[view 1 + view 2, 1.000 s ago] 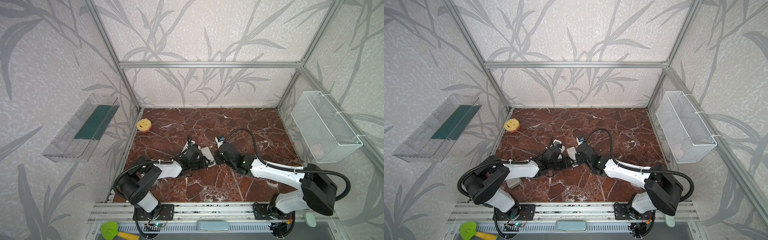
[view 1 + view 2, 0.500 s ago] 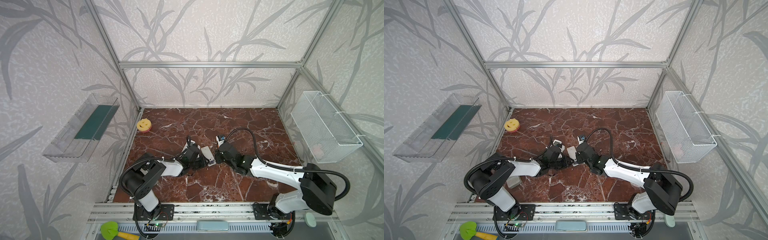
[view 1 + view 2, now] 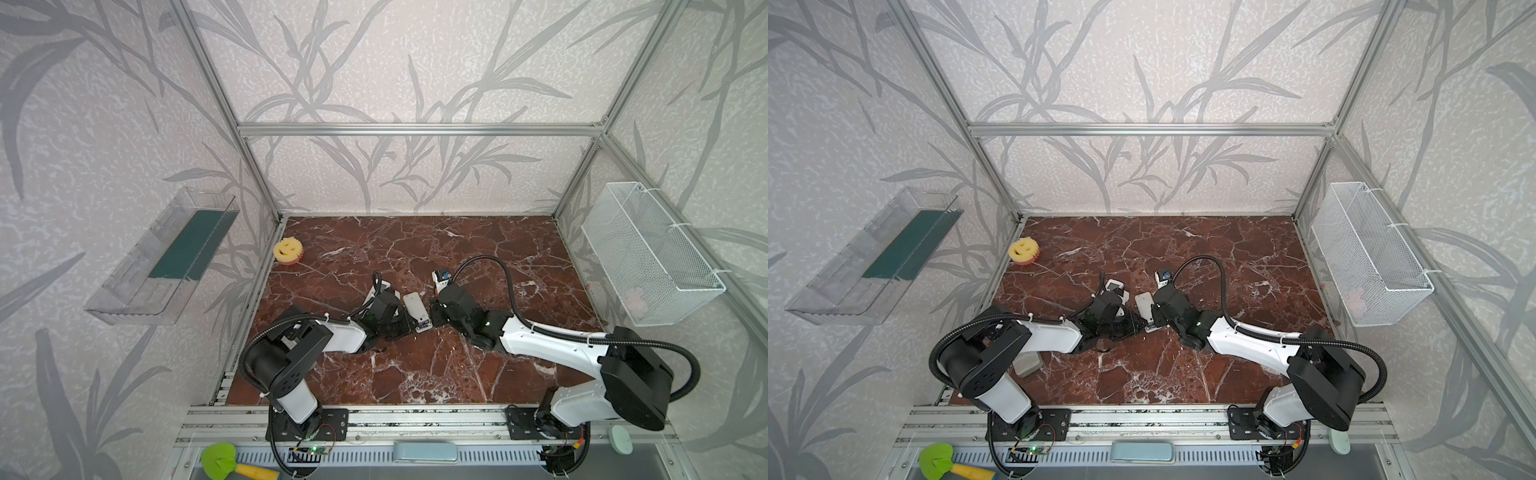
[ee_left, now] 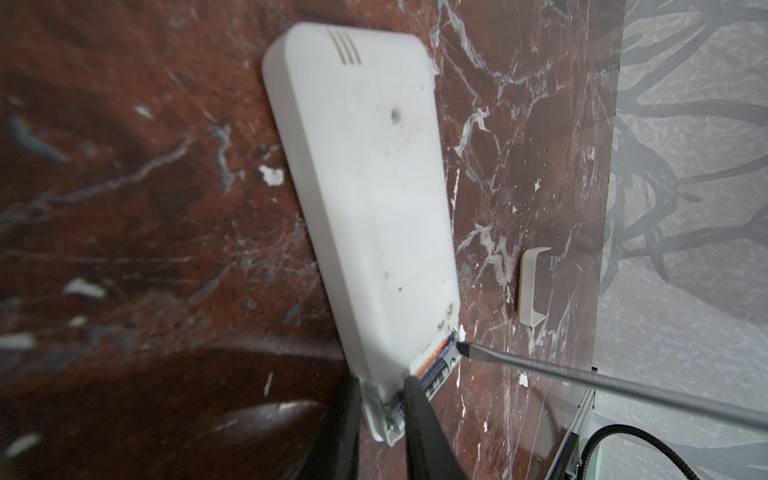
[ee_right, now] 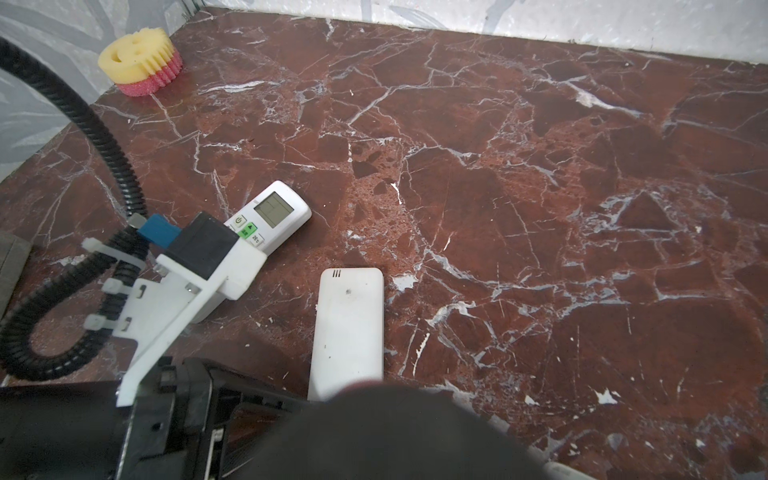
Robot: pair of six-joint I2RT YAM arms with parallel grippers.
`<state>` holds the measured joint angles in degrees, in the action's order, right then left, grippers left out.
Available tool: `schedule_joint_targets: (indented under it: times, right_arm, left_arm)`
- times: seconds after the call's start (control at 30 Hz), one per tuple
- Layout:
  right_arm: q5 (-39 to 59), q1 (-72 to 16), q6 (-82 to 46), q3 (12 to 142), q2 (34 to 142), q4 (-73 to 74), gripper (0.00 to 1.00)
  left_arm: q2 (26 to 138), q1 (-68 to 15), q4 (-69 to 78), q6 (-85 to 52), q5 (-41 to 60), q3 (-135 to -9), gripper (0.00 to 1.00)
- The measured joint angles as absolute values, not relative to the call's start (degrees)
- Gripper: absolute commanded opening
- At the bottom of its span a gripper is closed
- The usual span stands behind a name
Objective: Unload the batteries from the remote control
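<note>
The white remote control (image 3: 414, 305) lies face down on the marble floor between my two grippers, as both top views show (image 3: 1144, 303). Its battery compartment is open at the near end. One battery (image 4: 436, 365) with an orange and dark-blue label shows in it. My left gripper (image 4: 381, 386) is shut on that end of the remote, one black finger (image 4: 428, 428) lying over the battery's near end. A screwdriver blade (image 4: 582, 374) reaches in from my right gripper (image 3: 433, 320), its tip at the battery's far end. A dark blur hides the right jaws in the right wrist view.
A second remote with a display (image 5: 270, 216) lies beside the left wrist camera. The loose white battery cover (image 4: 532, 286) lies on the floor nearby. A yellow smiley sponge (image 3: 288, 250) sits at the back left. A wire basket (image 3: 648, 253) and a clear shelf (image 3: 166, 257) hang on the side walls.
My left gripper has narrowed onto the near end of the remote. The right arm and the remote have stayed where they were.
</note>
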<state>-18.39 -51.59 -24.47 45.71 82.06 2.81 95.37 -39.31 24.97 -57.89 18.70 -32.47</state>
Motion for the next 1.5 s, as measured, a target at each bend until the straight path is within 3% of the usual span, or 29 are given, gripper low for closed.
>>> schedule_joint_targets:
  times: [0.4,0.93,1.5]
  right_arm:
    - [-14.41,-48.4,-28.45,45.04,81.95,3.22,0.0]
    - [-3.88,-37.56,-49.08,36.97,81.47,14.59,0.0]
    - [-0.03,-37.21,-53.76,36.38,78.39,17.47,0.0]
  left_arm:
    - [95.79,-39.38,26.3,-59.72,18.46,-31.99,0.19]
    - [96.16,-39.64,28.8,-61.73,17.85,-30.96,0.17]
    - [97.54,-40.01,31.81,-62.61,17.91,-30.87,0.17]
